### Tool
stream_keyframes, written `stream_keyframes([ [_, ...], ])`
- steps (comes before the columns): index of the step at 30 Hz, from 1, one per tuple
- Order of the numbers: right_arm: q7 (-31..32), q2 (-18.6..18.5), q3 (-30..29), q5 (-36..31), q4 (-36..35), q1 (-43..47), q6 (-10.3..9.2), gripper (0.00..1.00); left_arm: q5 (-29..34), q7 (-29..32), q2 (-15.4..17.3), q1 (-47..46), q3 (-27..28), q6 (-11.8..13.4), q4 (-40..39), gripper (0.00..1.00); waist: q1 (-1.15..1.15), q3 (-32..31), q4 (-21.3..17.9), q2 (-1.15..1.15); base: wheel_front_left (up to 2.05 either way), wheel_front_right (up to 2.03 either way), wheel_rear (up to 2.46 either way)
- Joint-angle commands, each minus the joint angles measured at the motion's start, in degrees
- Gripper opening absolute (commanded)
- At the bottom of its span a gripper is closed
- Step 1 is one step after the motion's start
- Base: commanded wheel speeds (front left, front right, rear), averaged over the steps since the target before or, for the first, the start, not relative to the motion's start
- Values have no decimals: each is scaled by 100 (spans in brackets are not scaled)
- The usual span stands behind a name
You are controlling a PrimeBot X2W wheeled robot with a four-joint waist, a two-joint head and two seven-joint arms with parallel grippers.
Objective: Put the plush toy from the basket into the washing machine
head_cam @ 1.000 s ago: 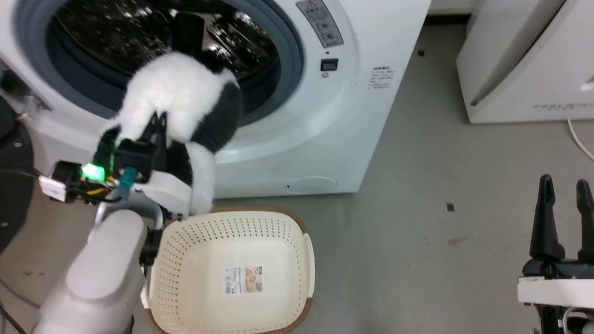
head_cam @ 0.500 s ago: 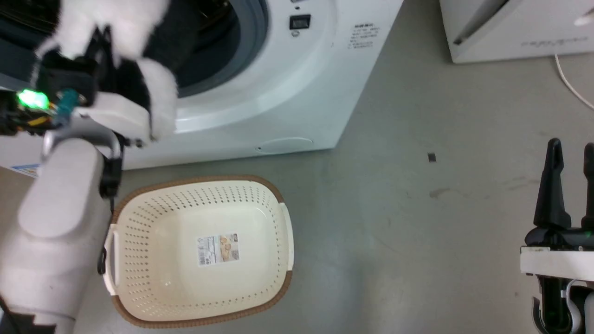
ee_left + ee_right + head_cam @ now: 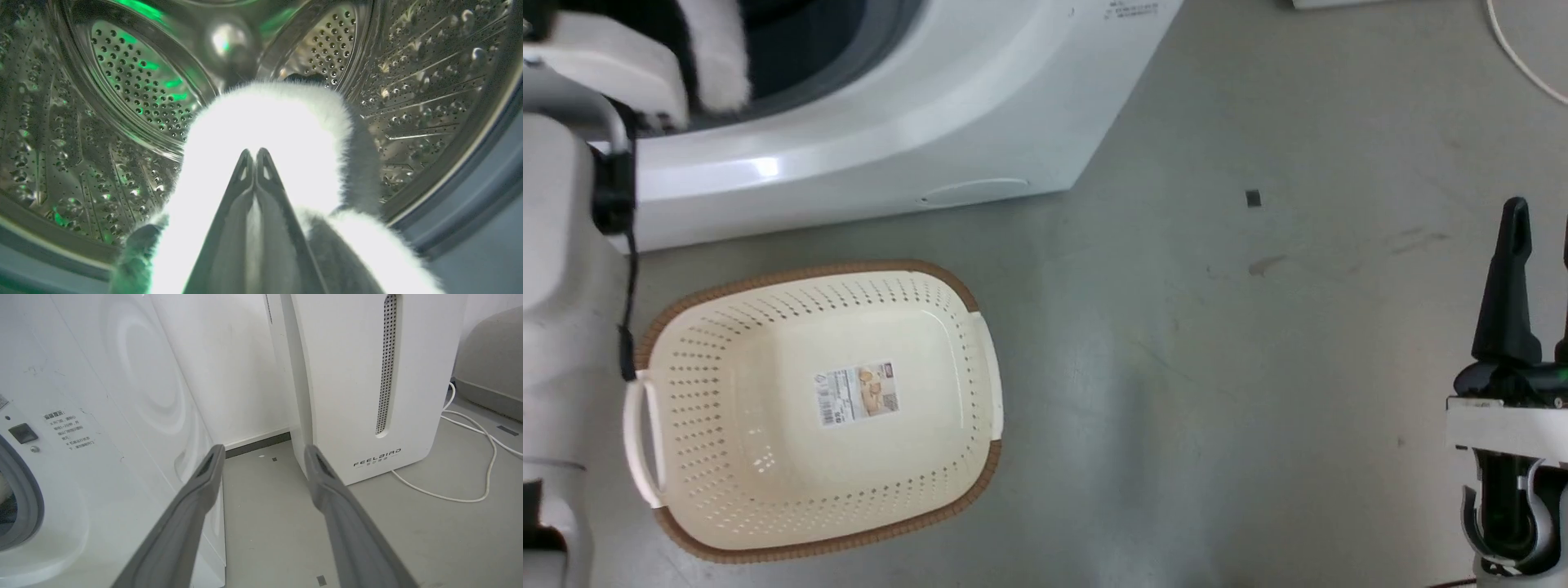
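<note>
1. At the mouth of the washing machine (image 3: pixel 849 155), the left gripper (image 3: pixel 254 152) has its two dark fingers pressed tight together. Their tips are sunk in the white fur of the plush toy (image 3: pixel 269 118), which it grips.
2. The plush toy hangs from those fingertips inside the porthole. The shiny perforated drum (image 3: pixel 135 81) curves round it on every side. The grey gasket (image 3: pixel 470 212) runs along the lower right of the left wrist view. A black limb trails down at the lower left beside the fingers.
3. From the head view, one white furry limb of the toy shows at the top left against the dark opening, next to the pale left forearm (image 3: pixel 556 269).
4. The basket (image 3: pixel 809 271) sits on the grey floor (image 3: pixel 1217 367) just in front of the washer, near it but apart. The label sticker (image 3: pixel 858 394) shows on its bottom.
5. The right gripper (image 3: pixel 1541 214) stands at the lower right of the head view, well apart from basket and washer. Its fingers are spread and hold nothing.
6. Between those spread fingers the right wrist view shows the gap between the washer's side and the FEELBIRD appliance (image 3: pixel 367 375). A white cable (image 3: pixel 470 498) lies on the floor beside that appliance.
</note>
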Motion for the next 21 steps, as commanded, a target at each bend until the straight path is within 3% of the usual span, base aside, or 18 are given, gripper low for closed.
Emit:
stream_keyframes([
  [1, -26, -7, -2, 37, -33, -125, -4, 100, 44, -39, 75, -224, 69, -15, 28, 0, -1, 181, -119, 0, 0, 0, 0],
  [21, -26, -7, 217, 219, -90, -253, -4, 100, 316, -39, 448, -1569, 167, -38, 758, 0, -1, 799, -478, 0, 0, 0, 0],
])
